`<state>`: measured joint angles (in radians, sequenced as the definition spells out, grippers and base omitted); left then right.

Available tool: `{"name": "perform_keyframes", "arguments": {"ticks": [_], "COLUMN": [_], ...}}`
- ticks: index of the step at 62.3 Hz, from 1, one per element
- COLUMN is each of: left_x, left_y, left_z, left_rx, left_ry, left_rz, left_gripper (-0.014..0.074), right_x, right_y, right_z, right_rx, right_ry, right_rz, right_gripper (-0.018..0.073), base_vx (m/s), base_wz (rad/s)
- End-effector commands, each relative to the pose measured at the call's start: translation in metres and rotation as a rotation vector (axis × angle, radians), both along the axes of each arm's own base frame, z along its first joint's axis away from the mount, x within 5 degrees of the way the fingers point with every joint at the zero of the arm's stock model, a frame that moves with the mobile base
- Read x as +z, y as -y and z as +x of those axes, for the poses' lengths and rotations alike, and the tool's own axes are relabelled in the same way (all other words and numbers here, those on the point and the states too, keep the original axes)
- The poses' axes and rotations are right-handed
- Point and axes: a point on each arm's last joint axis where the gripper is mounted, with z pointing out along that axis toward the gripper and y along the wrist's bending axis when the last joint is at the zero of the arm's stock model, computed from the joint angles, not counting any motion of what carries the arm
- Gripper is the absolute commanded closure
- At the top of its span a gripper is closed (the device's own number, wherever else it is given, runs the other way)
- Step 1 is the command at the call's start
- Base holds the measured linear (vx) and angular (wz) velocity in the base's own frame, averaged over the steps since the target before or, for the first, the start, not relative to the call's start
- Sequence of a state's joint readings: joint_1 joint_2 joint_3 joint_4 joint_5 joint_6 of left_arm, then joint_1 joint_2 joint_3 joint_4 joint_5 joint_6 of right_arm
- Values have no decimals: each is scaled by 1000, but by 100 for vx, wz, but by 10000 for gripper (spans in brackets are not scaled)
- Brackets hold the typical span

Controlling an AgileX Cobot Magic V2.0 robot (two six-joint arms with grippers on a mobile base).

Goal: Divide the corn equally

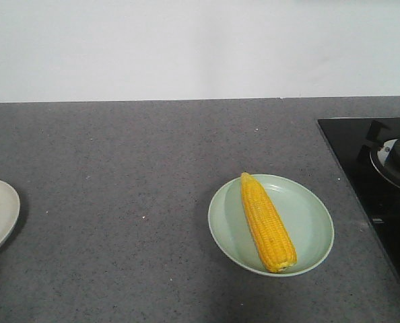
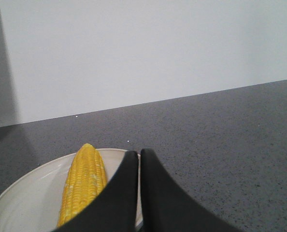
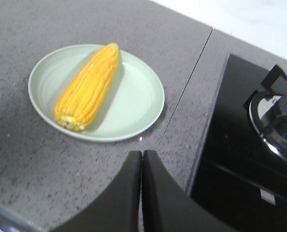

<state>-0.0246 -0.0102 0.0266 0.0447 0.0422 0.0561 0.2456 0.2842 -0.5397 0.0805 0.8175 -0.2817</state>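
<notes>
We see one cob (image 1: pixel 267 223) lying on the green plate (image 1: pixel 314 222) at right of the worktop (image 1: pixel 132 175), pointed tip toward the wall, blunt end toward us. A second cob (image 2: pixel 83 183) lies in the white plate (image 2: pixel 27 198) at the far left edge, visible only in the left wrist view; the front view shows just that plate's rim. No other cobs are in view.

Left pincer (image 2: pixel 138 157): clenched, empty, hovering just short of the white plate, by its right rim. Right pincer (image 3: pixel 141 157): clenched, empty, above bare worktop near the green plate, the stove (image 3: pixel 259 125) to its right.

Handling judgement: a cob looks stiff and moderately heavy, rounded, so likely to roll on a shallow plate. The kernel rows should give some purchase, though the surface may be slick. We would grip across the thick mid-section, jaws set square to the long axis, not at the tapered tip where it could squirt out.
</notes>
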Motion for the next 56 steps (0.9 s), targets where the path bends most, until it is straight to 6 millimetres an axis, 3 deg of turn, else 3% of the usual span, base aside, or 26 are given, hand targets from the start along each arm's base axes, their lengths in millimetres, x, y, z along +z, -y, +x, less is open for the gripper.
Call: {"name": "perform_keyframes", "arguments": {"ticks": [1, 6, 16, 27, 56], "left_x": [7, 7, 7, 7, 7], "left_y": [0, 0, 0, 0, 0], "left_z": [-2, -2, -2, -2, -2], "left_rx": [-4, -4, -4, -4, -4], "left_ry": [91, 91, 91, 91, 91], "left_rz": [-17, -17, -17, -17, -16], "left_gripper": [603, 603, 603, 603, 603], "right_x": [15, 11, -15, -42, -106], "right_y": [0, -1, -2, 5, 14], "right_z": [7, 14, 26, 18, 11], "right_rx": [-16, -28, -66, -198, -321], "right_ry": [145, 225, 325, 321, 427], "right_rz": [28, 55, 147, 335, 365], "right_gripper": [564, 564, 564, 564, 564], "base_vx": [0, 0, 0, 0, 0], "base_wz": [0, 0, 0, 0, 0]}}
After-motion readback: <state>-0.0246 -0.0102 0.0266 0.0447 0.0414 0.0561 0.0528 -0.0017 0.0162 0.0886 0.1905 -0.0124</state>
